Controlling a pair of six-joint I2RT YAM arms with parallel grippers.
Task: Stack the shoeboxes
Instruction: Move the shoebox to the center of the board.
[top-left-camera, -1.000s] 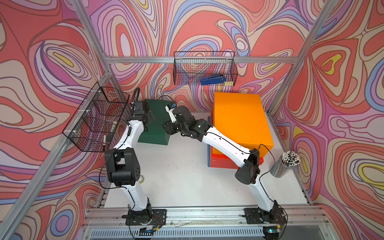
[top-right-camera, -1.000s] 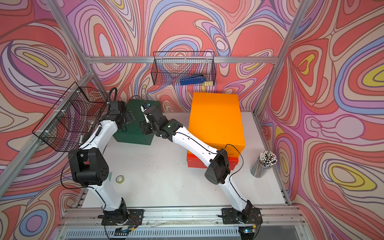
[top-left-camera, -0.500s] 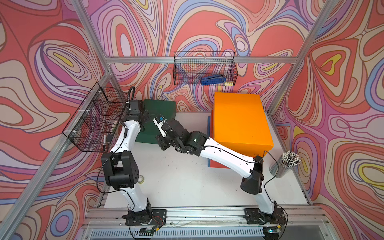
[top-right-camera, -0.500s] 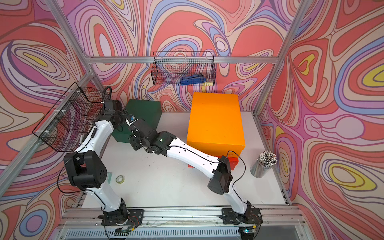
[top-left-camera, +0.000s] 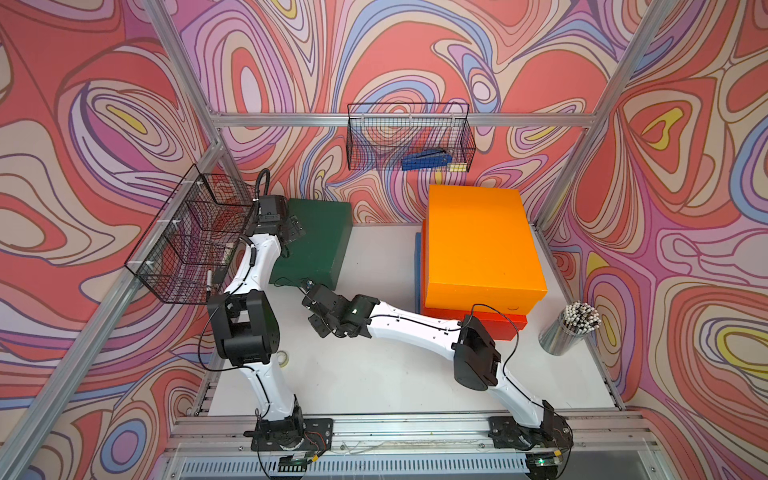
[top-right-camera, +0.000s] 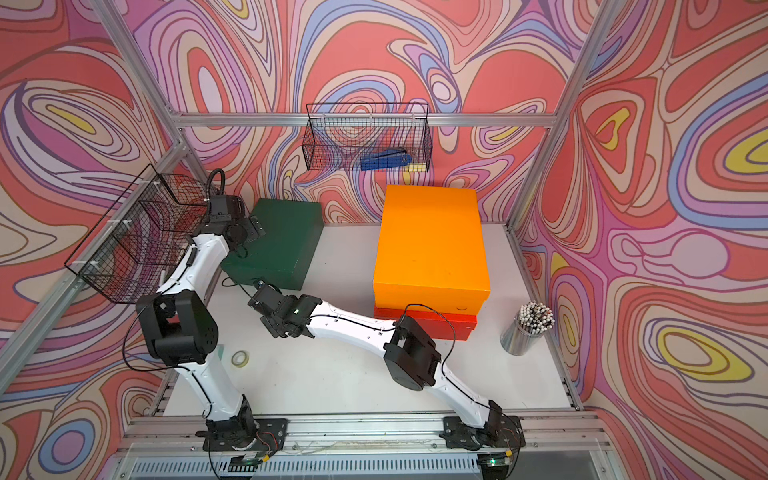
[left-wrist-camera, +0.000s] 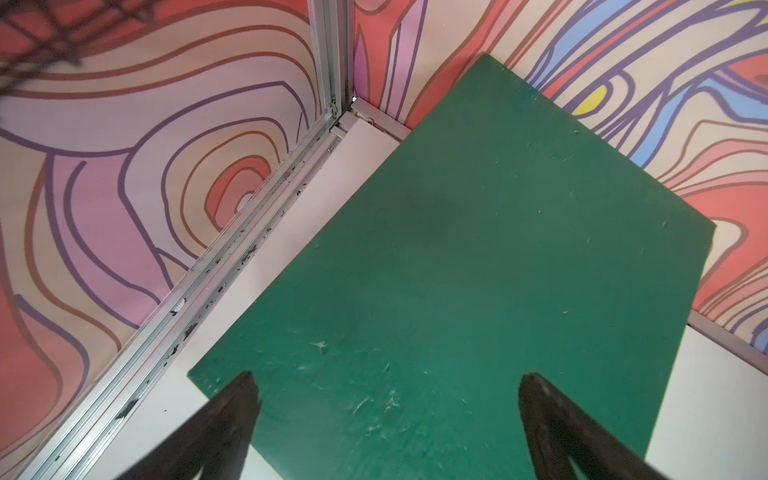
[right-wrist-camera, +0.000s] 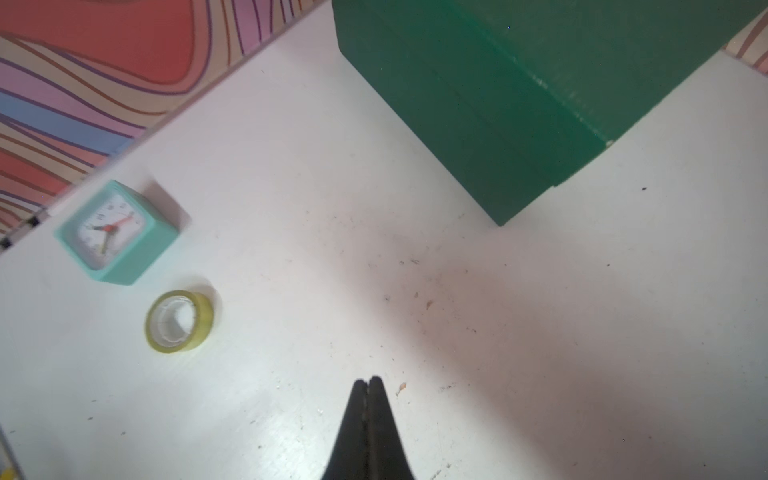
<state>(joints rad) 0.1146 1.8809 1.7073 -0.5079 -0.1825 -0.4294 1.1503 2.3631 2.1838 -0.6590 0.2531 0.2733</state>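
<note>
The dark green shoebox (top-left-camera: 316, 241) (top-right-camera: 278, 245) sits at the back left, its lid (left-wrist-camera: 478, 270) filling the left wrist view. On the right, the orange shoebox (top-left-camera: 478, 245) rests on the red one (top-left-camera: 490, 326), with a sliver of the blue one (top-left-camera: 417, 266) underneath. My left gripper (top-left-camera: 291, 228) (left-wrist-camera: 390, 376) hovers open over the green box's left end, holding nothing. The right gripper (top-left-camera: 309, 291) (right-wrist-camera: 369, 380) is shut and empty, low over the table just in front of the green box's near corner (right-wrist-camera: 503, 216).
A yellow tape roll (top-left-camera: 283, 358) (right-wrist-camera: 178, 321) and a small teal clock (right-wrist-camera: 118, 232) lie on the table's left side. One wire basket (top-left-camera: 195, 232) hangs on the left wall, another (top-left-camera: 409, 137) on the back wall. A metal cup of pens (top-left-camera: 569, 328) stands front right.
The right gripper has pulled away from the green box toward the front, dropped lower and closed. My left gripper has shifted slightly toward the back left and stayed open.
</note>
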